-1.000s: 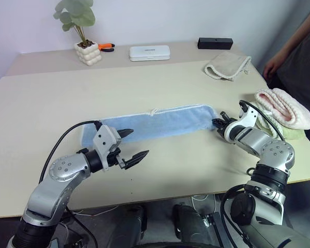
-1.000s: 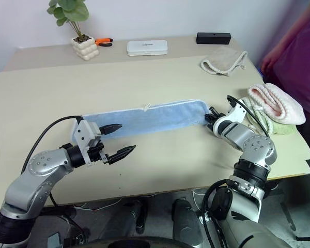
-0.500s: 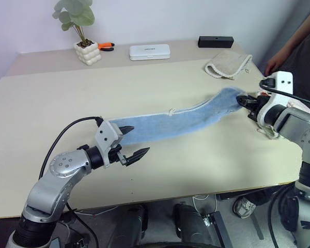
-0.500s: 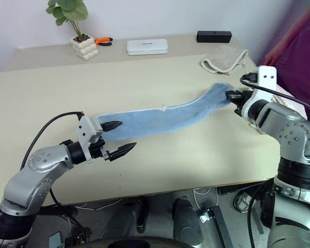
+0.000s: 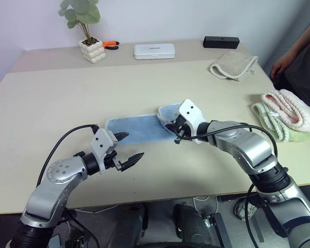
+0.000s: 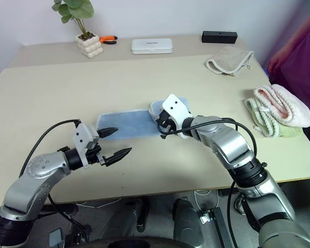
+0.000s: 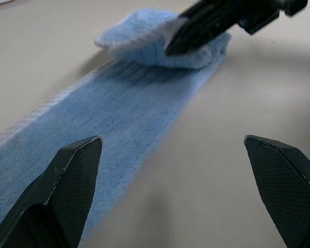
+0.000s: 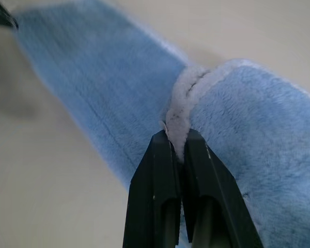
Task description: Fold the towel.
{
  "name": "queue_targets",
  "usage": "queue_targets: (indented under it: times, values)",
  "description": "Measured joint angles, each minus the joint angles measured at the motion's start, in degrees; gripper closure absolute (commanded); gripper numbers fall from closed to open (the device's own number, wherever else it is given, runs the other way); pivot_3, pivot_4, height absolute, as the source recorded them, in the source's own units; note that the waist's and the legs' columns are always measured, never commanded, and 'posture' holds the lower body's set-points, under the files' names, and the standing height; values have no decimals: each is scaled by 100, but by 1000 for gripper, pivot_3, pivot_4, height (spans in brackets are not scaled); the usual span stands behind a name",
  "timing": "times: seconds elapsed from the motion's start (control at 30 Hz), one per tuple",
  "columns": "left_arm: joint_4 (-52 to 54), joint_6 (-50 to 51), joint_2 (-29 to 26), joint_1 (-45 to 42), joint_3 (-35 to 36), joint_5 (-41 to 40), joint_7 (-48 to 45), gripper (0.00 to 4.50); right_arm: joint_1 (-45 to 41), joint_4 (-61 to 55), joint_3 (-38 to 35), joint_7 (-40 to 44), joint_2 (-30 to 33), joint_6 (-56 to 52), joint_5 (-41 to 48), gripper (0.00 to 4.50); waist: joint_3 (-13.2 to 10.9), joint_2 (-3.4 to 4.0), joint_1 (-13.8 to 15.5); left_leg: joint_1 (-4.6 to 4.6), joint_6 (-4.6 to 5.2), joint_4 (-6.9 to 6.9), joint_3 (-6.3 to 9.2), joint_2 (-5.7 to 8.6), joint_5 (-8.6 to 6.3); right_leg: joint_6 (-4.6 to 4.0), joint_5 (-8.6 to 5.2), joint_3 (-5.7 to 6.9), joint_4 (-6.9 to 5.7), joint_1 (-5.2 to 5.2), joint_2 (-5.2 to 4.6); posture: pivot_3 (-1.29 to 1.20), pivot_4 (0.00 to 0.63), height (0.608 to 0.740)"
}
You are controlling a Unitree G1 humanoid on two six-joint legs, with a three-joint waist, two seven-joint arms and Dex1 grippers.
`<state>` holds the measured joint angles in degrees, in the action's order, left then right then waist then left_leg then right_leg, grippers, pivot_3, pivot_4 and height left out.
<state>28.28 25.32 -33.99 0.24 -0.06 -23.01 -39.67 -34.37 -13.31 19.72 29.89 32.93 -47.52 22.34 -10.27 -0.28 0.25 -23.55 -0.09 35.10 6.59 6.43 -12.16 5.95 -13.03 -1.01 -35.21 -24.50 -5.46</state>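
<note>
The towel [image 5: 139, 128], lying mid-bench [image 5: 51, 98], is pinched at its doubled-over end by the right tool [image 5: 176, 135]; the left tool [image 5: 129, 151] is held spread beside it.

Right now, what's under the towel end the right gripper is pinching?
The right gripper, shut on the towel, holds its edge doubled back over the rest of the strip. Under the raised end lies more of the same blue towel on the table. Whatever the folded part covers is hidden.
</note>
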Motion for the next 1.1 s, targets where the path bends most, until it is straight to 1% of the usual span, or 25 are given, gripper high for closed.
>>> queue_targets:
  times: [0.03, 0.07, 0.17, 0.27, 0.3, 0.33, 0.37, 0.4, 0.43, 0.5, 0.73, 0.87, 0.93, 1.0, 1.03, 1.07, 1.1]
  values:
    - [7, 1, 0, 22, 12, 0, 21, 0, 0, 1, -5, 73, 0, 17, -45, 3610, 0, 0, 5, 0, 0, -1, 0, -1, 0, 0, 0, 0, 0, -1, 1, 0, 150, 740]
    - [19, 9, 0, 30, 27, -1, 37, 0, 2, 1, -11, 146, 1, 29, -80, 3185, 0, 0, 7, 0, 0, -1, 0, -1, 0, 0, 0, 0, -1, -1, 1, 0, 150, 740]
    - [175, 68, -1, 64, 76, -13, 116, 0, 72, -26, -144, 423, 84, 141, -76, 1707, 0, 0, 23, 0, 0, 0, 0, -1, 0, 0, 0, 0, -1, -1, 1, 0, 150, 740]
    - [474, 309, -25, 83, 176, -96, 269, 0, 235, -112, -778, 786, 242, 315, 143, 1707, -1, -1, 53, 0, 0, 2, -1, 0, -1, 2, 1, 1, 0, 3, 0, 0, 150, 740]
    - [552, 390, -25, 83, 207, -142, 316, 0, 234, -122, -990, 834, 219, 335, 241, 1959, -1, -1, 49, 1, 0, 2, -1, 0, 0, 2, 1, 1, 0, 3, 1, 0, 150, 740]
    - [624, 460, -24, 83, 226, -161, 359, 0, 224, -109, -1172, 838, 181, 340, 331, 2387, -1, -2, 45, 2, 0, 2, 0, -2, 0, 2, 1, 1, -1, 3, 3, 0, 150, 740]
    - [677, 525, -23, 84, 259, -204, 392, 0, 186, -28, -1328, 801, 104, 334, 377, 2671, -1, -2, 29, 4, 0, 0, -1, -3, -1, 2, 1, 0, -2, 3, 4, 0, 150, 740]
    - [701, 562, -19, 79, 281, -242, 425, 0, 140, 80, -1412, 749, 38, 350, 360, 3126, -1, -2, 19, 5, 0, 0, -1, -5, 0, 2, 2, 0, -4, 3, 6, 0, 150, 740]
    - [736, 598, 14, 78, 311, -272, 495, 0, 54, 308, -1431, 680, 5, 444, 233, 3697, -1, -2, 10, 7, -1, 0, -2, -5, 0, 2, 1, 0, -5, 3, 6, 0, 150, 740]
    - [765, 674, 90, 86, 325, -307, 567, 0, 1, 693, -1363, 633, -49, 693, -50, 4448, 0, -2, 19, 7, -1, -1, -2, -5, 0, 2, 1, 0, -4, 3, 7, 0, 150, 740]
    - [734, 676, 513, 356, 388, -406, 877, 0, 89, 2199, -362, 808, -583, 2048, -1180, 4448, 0, -2, 7, 7, -3, -1, -4, -4, 1, 14, 10, -2, -5, 2, 15, 0, 150, 740]
    - [716, 665, 622, 669, 585, -408, 1019, 0, 167, 2369, -319, 892, -648, 2468, -1430, 4448, 2, -4, 20, 9, -4, 3, -4, -4, 1, 12, 10, -4, -6, 5, 20, 0, 150, 740]
    - [798, 684, 763, 865, 767, -523, 1153, 0, 163, 2377, -427, 900, -700, 2520, -1419, 3955, 1, -3, 11, 10, -4, 2, -4, -5, 1, 9, 9, -6, -8, 4, 20, 0, 150, 740]
    - [922, 818, 1001, 1090, 1006, -777, 1391, 0, 74, 2369, -657, 943, -706, 2564, -1328, 3254, 0, -2, 10, 9, -4, 1, -4, -5, 0, 9, 9, -7, -7, 3, 20, 0, 150, 740]
    - [974, 985, 1184, 1208, 1176, -994, 1617, 0, -26, 2322, -805, 1017, -668, 2676, -1292, 2555, 1, -2, 15, 9, -4, 2, -4, -5, 0, 11, 10, -7, -7, 3, 21, 0, 150, 740]
    - [975, 1057, 1252, 1260, 1243, -1062, 1709, 0, -79, 2258, -883, 1050, -637, 2722, -1275, 2196, 1, -2, 19, 9, -5, 2, -3, -6, 0, 12, 10, -6, -8, 3, 21, 0, 150, 740]
    - [997, 1303, 1432, 1326, 1392, -1317, 1986, 0, -156, 2125, -936, 1183, -547, 2875, -1269, 1712, 1, -2, 26, 9, -5, 3, -2, -7, 0, 13, 10, -5, -8, 4, 23, 0, 150, 740]
